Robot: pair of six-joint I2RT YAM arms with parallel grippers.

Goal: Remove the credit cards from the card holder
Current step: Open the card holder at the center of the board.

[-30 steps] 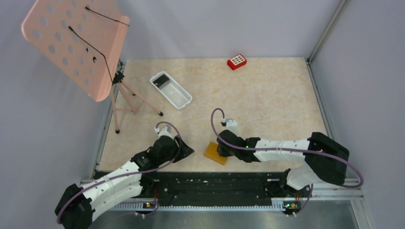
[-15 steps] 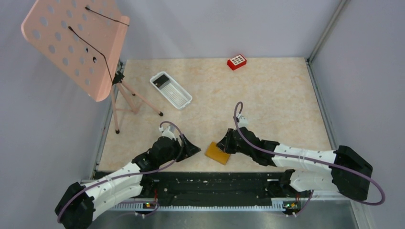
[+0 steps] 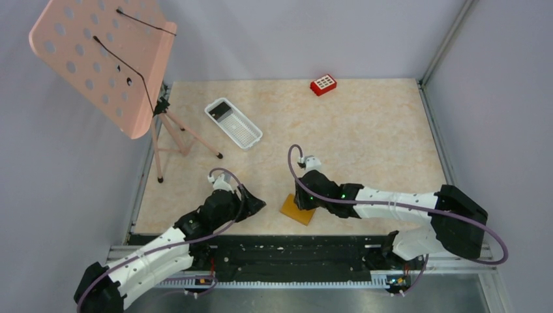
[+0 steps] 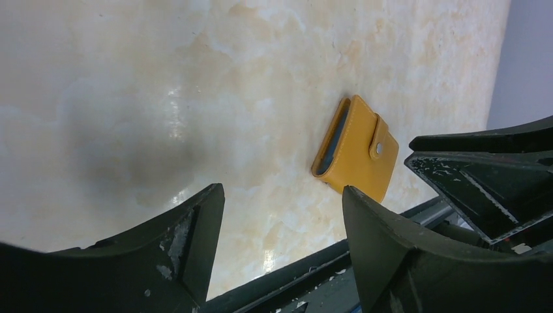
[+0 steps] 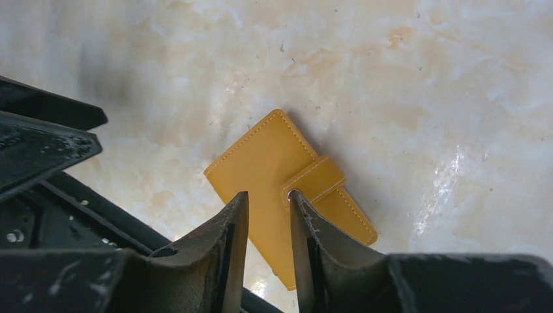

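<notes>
The card holder (image 3: 293, 210) is a tan-yellow folder, closed with a snap strap, lying flat near the table's front edge. It also shows in the left wrist view (image 4: 355, 147) and the right wrist view (image 5: 274, 163). My right gripper (image 3: 302, 202) hovers right over it, jaws a narrow gap apart and empty (image 5: 268, 195), one fingertip (image 5: 295, 199) by the snap. My left gripper (image 3: 255, 203) is wide open and empty (image 4: 283, 195), left of the holder. One dark credit card (image 3: 222, 109) lies in the white mesh tray. No other cards show.
The white mesh tray (image 3: 242, 131) stands at the back left. A pink perforated music stand (image 3: 104, 59) on a tripod is at the far left. A red block (image 3: 323, 84) sits at the back. The black front rail (image 3: 293, 248) runs just in front of the holder.
My right gripper swung a little right of the holder half a second ago and has come back over it. My left gripper has drifted slightly. The holder has not moved.
</notes>
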